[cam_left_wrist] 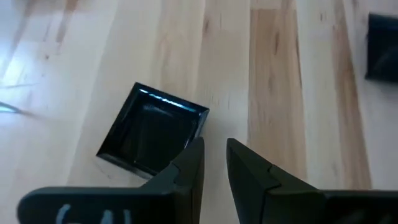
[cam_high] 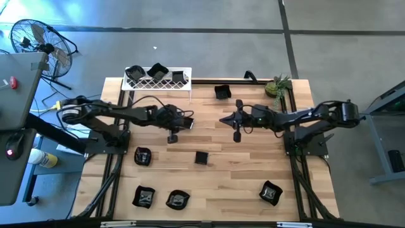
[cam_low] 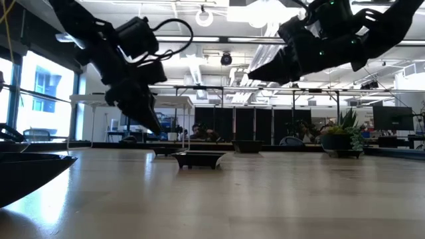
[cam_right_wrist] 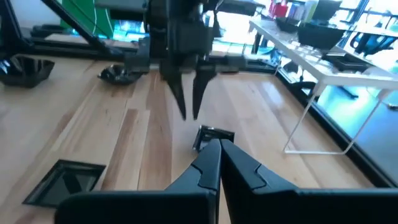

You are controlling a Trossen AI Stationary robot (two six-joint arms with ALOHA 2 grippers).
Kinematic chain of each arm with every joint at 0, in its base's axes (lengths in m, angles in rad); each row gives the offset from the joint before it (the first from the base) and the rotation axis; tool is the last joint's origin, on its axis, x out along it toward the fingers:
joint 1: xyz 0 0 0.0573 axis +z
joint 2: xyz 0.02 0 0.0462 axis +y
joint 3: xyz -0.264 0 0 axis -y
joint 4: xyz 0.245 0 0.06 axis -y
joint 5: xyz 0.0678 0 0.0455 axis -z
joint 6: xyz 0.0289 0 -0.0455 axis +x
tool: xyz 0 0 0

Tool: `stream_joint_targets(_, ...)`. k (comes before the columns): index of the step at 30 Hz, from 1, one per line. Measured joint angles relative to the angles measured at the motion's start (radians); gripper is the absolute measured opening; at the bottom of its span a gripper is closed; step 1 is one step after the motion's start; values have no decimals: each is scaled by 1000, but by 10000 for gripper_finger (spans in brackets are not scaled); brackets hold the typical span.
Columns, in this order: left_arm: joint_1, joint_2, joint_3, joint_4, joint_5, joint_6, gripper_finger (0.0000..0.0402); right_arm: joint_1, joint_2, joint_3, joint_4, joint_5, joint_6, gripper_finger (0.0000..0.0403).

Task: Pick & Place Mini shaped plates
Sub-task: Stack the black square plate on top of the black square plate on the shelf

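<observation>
Black mini plates: three on the white rack (cam_high: 158, 83) at 11 o'clock, seven loose on the worktop (cam_high: 253, 158). Left gripper (cam_high: 172, 138) slightly parted, empty, above a square plate (cam_left_wrist: 152, 134); right gripper (cam_high: 237, 135) shut, empty.

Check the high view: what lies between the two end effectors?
A black plate, partly under the left end effector, and bare wooden table separate the left end effector from the right end effector in the high view.

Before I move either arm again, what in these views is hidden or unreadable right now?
- High view: plates on the white rack overlap; their count and shapes are too small to tell.
- High view: left hand and right hand finger gaps are too small to read.
- Low view: near black plate is cut off by the picture's edge.
- Left wrist view: square plate has one corner behind that hand's fingers.
</observation>
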Motion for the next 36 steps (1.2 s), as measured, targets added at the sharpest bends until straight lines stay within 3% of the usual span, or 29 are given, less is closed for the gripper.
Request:
stream_joint_targets(12, 0, 115, 22, 4, -71, 85, 67, 0, -29, -13, -2, -1, 0, 5)
stream_joint_targets(18, -1, 120, 21, 8, -149, 94, 67, 0, -29, -13, -3, -1, -1, 3)
stream_joint_targets(24, 0, 120, 21, 20, -157, 97, 67, 0, -29, -12, -3, -1, -2, 6)
stream_joint_targets(36, 0, 120, 21, 31, -178, 336, 67, 0, -29, -11, -3, -2, -2, 2)
